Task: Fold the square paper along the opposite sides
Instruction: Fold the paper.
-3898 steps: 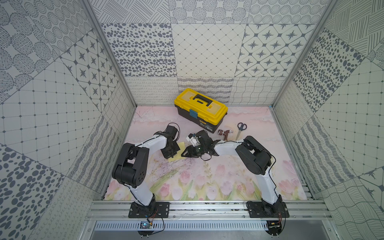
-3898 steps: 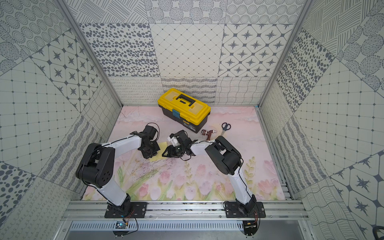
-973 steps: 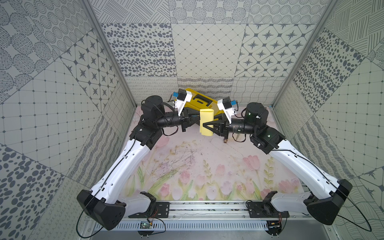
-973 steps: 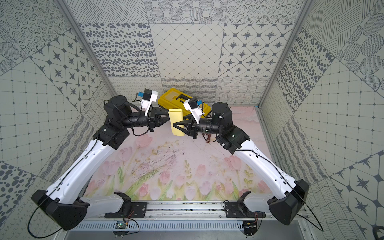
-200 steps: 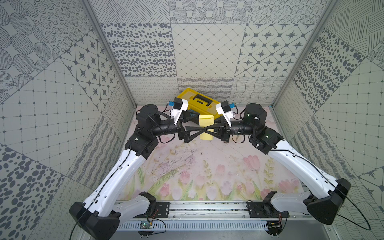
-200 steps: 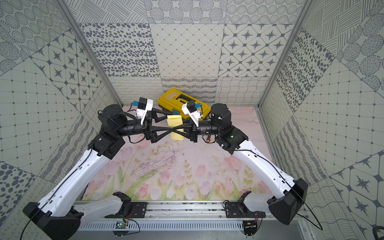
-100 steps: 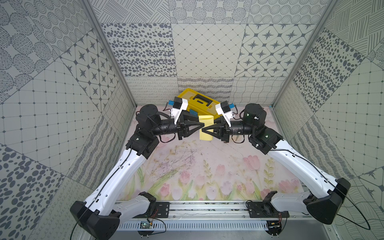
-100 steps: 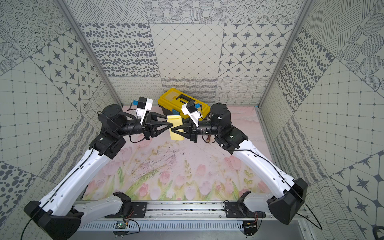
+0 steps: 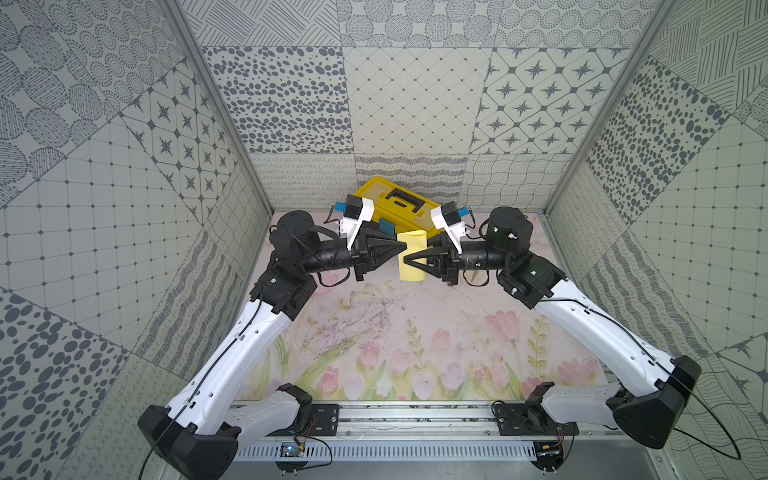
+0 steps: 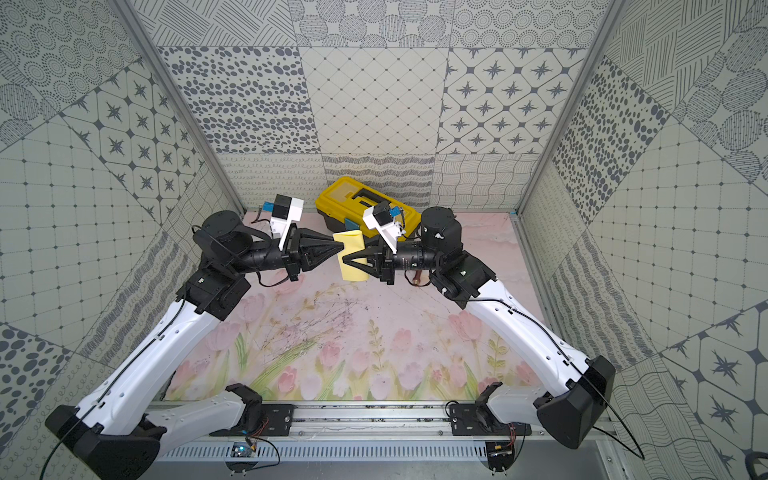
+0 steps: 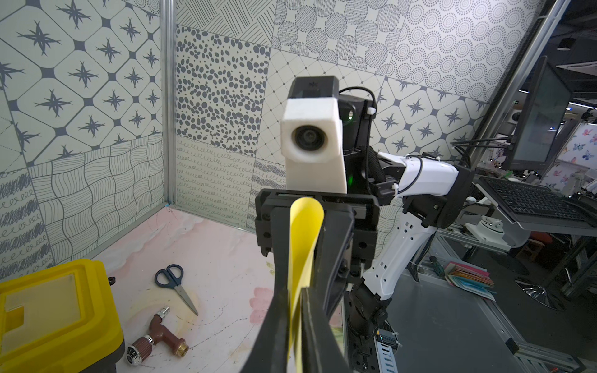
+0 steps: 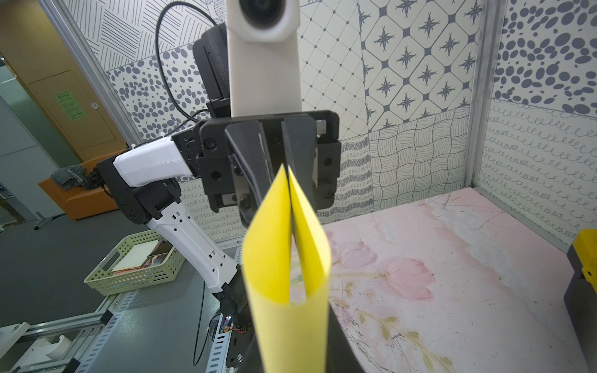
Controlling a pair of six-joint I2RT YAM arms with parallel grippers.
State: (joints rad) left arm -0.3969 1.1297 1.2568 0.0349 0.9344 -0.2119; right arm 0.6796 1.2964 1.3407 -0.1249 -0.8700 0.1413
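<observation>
While I watch the top views, the paper (image 9: 411, 270) hangs in the air above the table (image 9: 395, 332), in front of the toolbox (image 9: 399, 199). The left gripper (image 9: 404, 247) and right gripper (image 9: 406, 262) pinch it from opposite sides, with their tips nearly meeting. From the left wrist, the left gripper (image 11: 294, 316) is clamped on the sheet, which bows into a loop. From the right wrist, the paper's two edges meet in the left gripper (image 12: 287, 168). The loop (image 12: 281, 290) hides the right gripper's tips.
</observation>
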